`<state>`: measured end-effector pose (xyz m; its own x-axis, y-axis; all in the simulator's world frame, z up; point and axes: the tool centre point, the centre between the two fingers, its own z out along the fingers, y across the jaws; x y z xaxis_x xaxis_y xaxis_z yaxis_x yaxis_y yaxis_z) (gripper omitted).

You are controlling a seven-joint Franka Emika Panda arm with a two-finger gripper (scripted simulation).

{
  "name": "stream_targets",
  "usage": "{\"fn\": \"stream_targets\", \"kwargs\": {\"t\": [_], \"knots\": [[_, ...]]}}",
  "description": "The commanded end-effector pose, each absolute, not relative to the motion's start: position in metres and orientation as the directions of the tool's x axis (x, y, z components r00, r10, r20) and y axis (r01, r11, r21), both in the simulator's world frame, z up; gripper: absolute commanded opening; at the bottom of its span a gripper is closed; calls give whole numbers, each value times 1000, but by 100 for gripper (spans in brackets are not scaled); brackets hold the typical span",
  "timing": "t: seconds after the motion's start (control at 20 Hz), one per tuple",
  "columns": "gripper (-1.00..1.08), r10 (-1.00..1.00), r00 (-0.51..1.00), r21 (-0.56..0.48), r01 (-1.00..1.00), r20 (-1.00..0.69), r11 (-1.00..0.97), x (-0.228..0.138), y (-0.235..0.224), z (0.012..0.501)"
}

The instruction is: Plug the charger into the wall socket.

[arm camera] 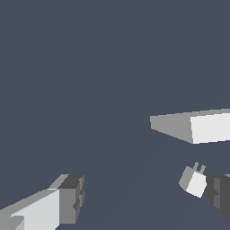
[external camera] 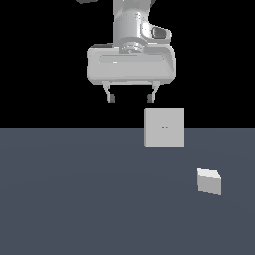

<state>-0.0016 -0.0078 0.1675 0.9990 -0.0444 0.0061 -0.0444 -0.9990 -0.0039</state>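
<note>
Grey floor [external camera: 74, 199] lies bare between charger [external camera: 208, 181] and wall socket [external camera: 164, 127]; gripper [external camera: 131, 97] hangs spread, holding nothing.

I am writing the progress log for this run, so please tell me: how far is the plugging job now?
Nothing looks done yet. The small off-white boxy charger lies on the dark grey floor, apart from the pale upright square wall socket. Nothing is in hand: the gripper hangs open and empty above the floor. Grasping the charger, turning its prongs toward the socket and inserting them is all left.
</note>
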Motion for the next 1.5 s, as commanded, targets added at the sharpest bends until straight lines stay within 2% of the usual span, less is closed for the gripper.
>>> {"fn": "stream_targets", "kwargs": {"t": [0.0,0.6,1.45], "knots": [[100,-44,999,-4,-44,6,-999,-2,-8,168],[100,-110,993,2,-110,38,-994,-13,-29,152],[100,-357,919,8,-364,168,-932,-66,-108,89]]}}
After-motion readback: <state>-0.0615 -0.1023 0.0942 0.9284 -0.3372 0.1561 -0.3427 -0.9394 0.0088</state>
